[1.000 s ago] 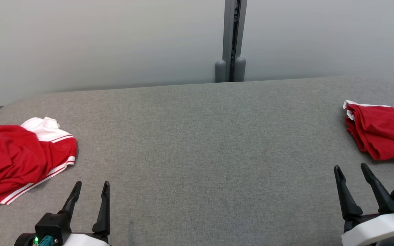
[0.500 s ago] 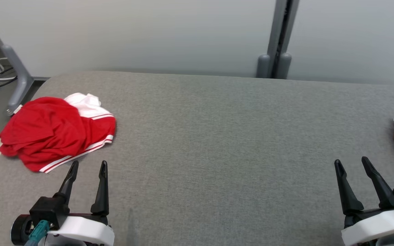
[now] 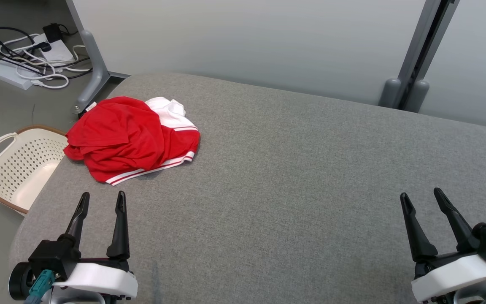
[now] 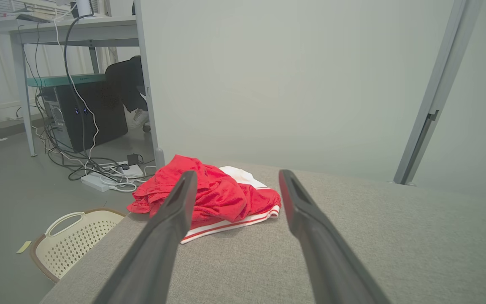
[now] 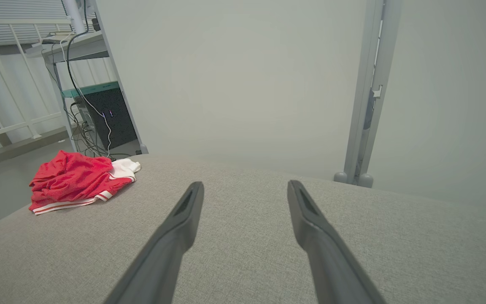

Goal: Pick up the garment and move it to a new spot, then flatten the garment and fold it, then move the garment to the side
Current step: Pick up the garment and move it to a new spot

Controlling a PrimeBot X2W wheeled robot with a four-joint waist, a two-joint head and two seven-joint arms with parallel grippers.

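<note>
Wide grey fabric-covered tabletop (image 3: 293,177) takes up most of the head view, its rounded far-left corner in the upper left of the frame. Pale grey wall panel (image 3: 243,38) runs along the top behind it, and a grey metal post (image 3: 420,55) with two rounded feet stands at upper right. Crumpled red garment (image 3: 129,137) with white striped trim and a white patch on its far side lies in a heap on the tabletop at upper left, close to that corner and to the table's left edge. It is untouched and well apart from both claws. Left wrist view: the heap sits ahead of the fingers, the left finger overlapping it in the picture, with no contact. Right wrist view: same heap at mid left. Cream perforated plastic basket (image 3: 19,169) with a loop handle and brown rim sits on the floor at the left edge of the head view, just beside the table and below-left of the heap. Left gripper (image 3: 102,195) at lower left: fingers spread, released, nothing between them, poised over bare fabric short of the heap. Right gripper (image 3: 420,194) at lower right: likewise spread and released. White power strip (image 3: 9,75) amid tangled cables lies on the floor at top left.
</note>
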